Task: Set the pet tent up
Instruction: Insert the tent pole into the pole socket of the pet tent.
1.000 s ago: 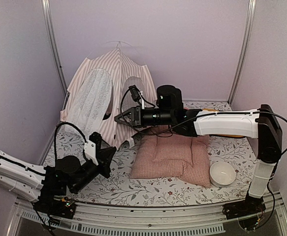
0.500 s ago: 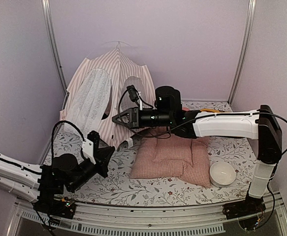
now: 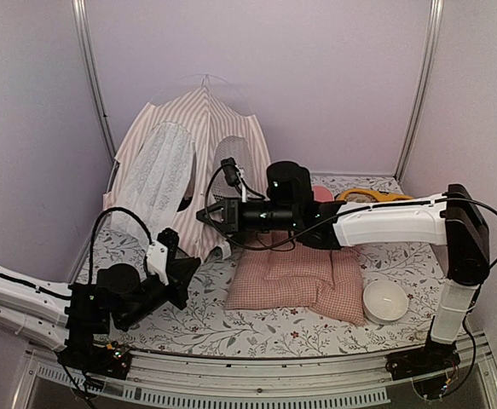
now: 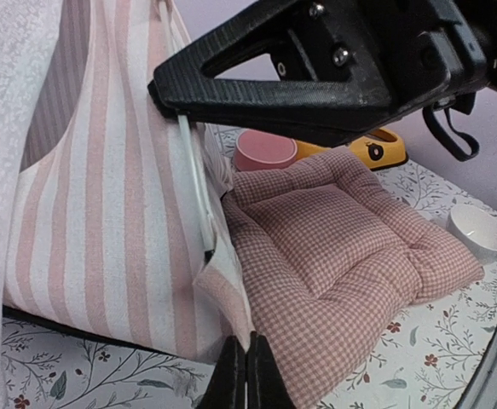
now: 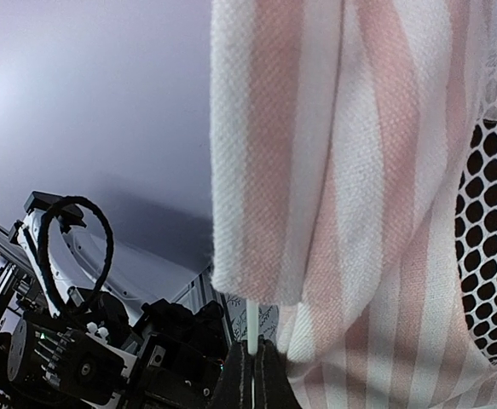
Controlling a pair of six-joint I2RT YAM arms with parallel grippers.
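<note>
The pet tent (image 3: 188,141) stands at the back left, pink-and-white striped, with its sheer curtain (image 3: 156,175) facing left and front. My right gripper (image 3: 201,214) reaches across to the tent's front right edge. In the right wrist view it (image 5: 252,362) is shut on a thin white pole (image 5: 252,324) coming out of a striped fabric sleeve (image 5: 265,153). My left gripper (image 3: 193,267) is well above the table, shut on the tent's bottom corner (image 4: 222,294).
A pink checked cushion (image 3: 299,274) lies right of the tent, against its corner. A white bowl (image 3: 384,300) sits at the front right. A pink bowl (image 3: 320,193) and a yellow object (image 3: 372,196) are behind the right arm. Metal frame posts (image 3: 90,77) flank the table.
The right gripper has dropped slightly with the pole still in it, and its forearm has lowered, uncovering the yellow object. The left arm has shifted a little and stays shut.
</note>
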